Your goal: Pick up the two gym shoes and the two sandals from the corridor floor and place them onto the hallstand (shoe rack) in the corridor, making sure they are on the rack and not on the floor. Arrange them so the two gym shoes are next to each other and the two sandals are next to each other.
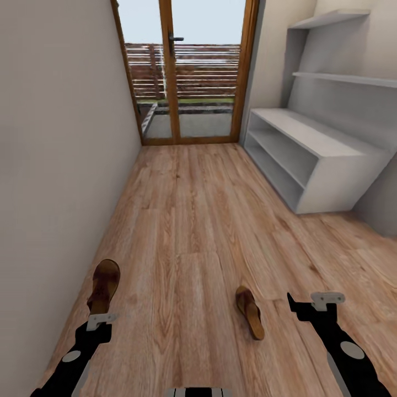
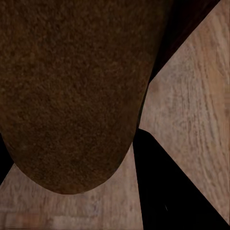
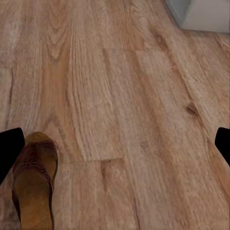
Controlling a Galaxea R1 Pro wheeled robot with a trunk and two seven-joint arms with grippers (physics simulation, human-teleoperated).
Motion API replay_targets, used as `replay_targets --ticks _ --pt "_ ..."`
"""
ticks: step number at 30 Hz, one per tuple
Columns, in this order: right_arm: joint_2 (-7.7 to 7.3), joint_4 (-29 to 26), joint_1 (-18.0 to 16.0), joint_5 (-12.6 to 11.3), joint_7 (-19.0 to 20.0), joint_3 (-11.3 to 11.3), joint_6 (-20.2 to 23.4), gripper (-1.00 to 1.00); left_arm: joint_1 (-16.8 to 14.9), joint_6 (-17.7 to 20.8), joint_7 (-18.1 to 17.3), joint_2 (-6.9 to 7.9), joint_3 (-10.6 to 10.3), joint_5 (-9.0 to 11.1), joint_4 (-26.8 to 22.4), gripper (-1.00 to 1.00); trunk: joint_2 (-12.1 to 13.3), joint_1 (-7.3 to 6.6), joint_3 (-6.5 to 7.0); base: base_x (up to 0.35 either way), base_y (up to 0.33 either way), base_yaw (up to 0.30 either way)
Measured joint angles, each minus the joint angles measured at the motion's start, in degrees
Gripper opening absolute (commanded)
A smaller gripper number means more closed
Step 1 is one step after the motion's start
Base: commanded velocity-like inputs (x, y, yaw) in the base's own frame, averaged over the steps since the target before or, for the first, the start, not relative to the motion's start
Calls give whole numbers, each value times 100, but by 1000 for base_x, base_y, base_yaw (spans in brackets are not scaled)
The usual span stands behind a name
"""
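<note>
A plain pale wall (image 1: 55, 138) runs along the left of the corridor, and the wood-plank corridor floor (image 1: 193, 220) stretches ahead to a glazed wooden door (image 1: 184, 71) with a slatted fence outside. The left jaws (image 1: 102, 318) are clenched on a brown sandal (image 1: 103, 285), which sticks out forward from them beside the wall; in the left wrist view its sole (image 2: 72, 86) sits right against the camera over the planks. The second sandal (image 1: 250, 311) lies on the floor between the two arms, just left of the right jaws (image 1: 310, 304), which hang released and hold nothing. Well ahead and right of those jaws stands the grey hallstand (image 1: 314, 160), its top and both shelves bare. Two thin wall shelves (image 1: 342, 77) hang above it.
</note>
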Motion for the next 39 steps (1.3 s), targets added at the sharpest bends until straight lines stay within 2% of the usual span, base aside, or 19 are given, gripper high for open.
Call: replay_targets --ticks 4,6,8,9,10,11,12,14,17,24,32,39 --pt "24 65 0 2 -12 36 3 100 0 22 -10 -4 -28 -2 -29 -100 0 0 0 22 44 276" --pt "95 208 0 2 -20 120 4 100 -5 33 -19 -11 -46 -1 -61 -100 0 1 0 8 15 277" --pt "311 546 -2 -5 -29 288 6 100 -42 37 -84 -18 -76 0 -118 -100 0 1 0 2 4 196" --pt "763 1234 -66 14 -40 424 19 100 -180 80 -802 -209 10 -14 -299 -100 1 1 0 1 1 92" --pt "872 1407 -102 18 -41 442 21 100 -271 105 -940 -261 -300 0 -359 -100 0 0 1 0 1 59" --pt "944 1635 -190 20 -43 452 23 100 -401 192 -1124 -319 -209 -11 -465 -100 0 0 1 0 1 47" --pt "975 1754 -244 21 -44 456 22 100 -481 262 -1201 -343 -212 -17 -520 -100 0 0 1 0 0 30" --pt "1046 2214 -455 15 -45 473 18 100 -770 678 -1385 -410 -226 -12 -765 -100 0 0 1 0 0 17" --pt "1083 2579 -610 7 -46 478 -2 100 -977 1101 -1456 -463 -305 -36 -1227 -100 0 0 1 0 0 5" --pt "1089 2687 -662 11 -46 472 -5 100 -1026 1245 -1456 -491 -766 -59 -1485 -100 0 -2 1 129 0 1" --pt "1077 2687 -667 12 -39 454 -12 100 -1021 1256 -1455 -490 -840 -64 -1513 -100 0 -2 0 284 0 0" --pt "1047 2676 -666 4 -44 426 -21 100 -1020 1250 -1455 -485 -850 -51 -1514 -100 0 0 11 62 0 -102"
